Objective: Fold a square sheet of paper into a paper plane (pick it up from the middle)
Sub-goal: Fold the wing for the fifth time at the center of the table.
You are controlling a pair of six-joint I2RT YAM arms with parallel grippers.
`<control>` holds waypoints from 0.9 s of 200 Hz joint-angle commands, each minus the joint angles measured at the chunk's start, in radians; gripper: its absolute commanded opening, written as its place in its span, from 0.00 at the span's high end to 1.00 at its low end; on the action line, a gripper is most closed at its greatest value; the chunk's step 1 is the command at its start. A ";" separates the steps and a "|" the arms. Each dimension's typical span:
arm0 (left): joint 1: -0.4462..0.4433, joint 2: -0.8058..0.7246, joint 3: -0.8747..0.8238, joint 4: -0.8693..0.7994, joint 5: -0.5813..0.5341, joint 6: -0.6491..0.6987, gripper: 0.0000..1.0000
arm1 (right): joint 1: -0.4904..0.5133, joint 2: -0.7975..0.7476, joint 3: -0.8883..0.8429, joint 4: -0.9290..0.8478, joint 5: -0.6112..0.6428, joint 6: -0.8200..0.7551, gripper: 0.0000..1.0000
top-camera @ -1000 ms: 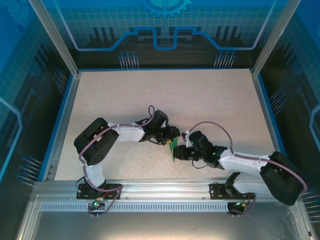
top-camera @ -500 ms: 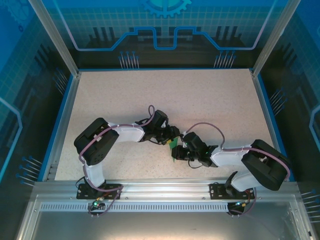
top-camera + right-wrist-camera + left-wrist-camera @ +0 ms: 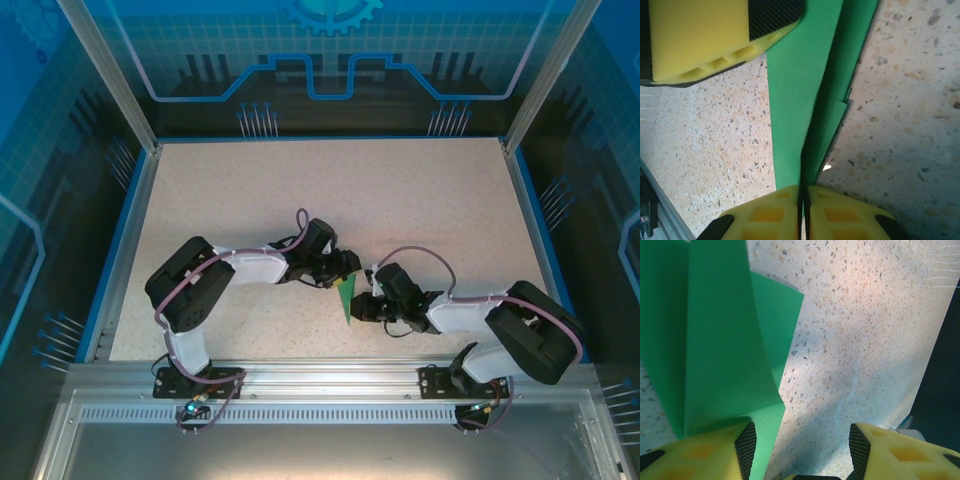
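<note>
Right arm [image 3: 470, 315] has folded inward; right end effector [image 3: 802, 192] clamps creased matte-green paper [image 3: 795, 90] over speckled worktop [image 3: 400, 200]; left end effector [image 3: 802, 440] gapes.

My overhead view looks down from above and behind the arms, their bases along the bottom edge. It takes in the whole table [image 3: 400, 200] from far off, with the green paper [image 3: 346, 297] a small sliver at lower centre. My left wrist view sits very close, looking past the left gripper [image 3: 800, 452] at the bottom edge. My right wrist view is equally close, the right gripper [image 3: 802, 210] at bottom centre. All three share the paper, and the right wrist view catches one of the left fingers [image 3: 700, 40] at upper left.
</note>
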 commanded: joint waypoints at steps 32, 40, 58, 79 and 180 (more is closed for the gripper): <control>-0.004 -0.011 0.006 -0.015 -0.014 0.015 0.44 | -0.015 -0.210 0.008 -0.173 0.008 -0.018 0.83; -0.004 -0.008 0.004 -0.010 -0.015 0.013 0.44 | -0.009 -0.234 0.014 -0.174 0.002 -0.024 0.82; -0.004 -0.004 0.007 -0.002 -0.012 0.009 0.44 | 0.015 -0.238 0.037 -0.165 -0.009 -0.031 0.81; -0.004 0.000 0.012 0.000 -0.008 0.005 0.44 | 0.055 -0.192 0.058 -0.121 0.026 -0.011 0.81; -0.004 -0.011 0.003 0.008 -0.009 0.002 0.44 | 0.075 0.066 0.067 -0.013 0.078 0.028 0.83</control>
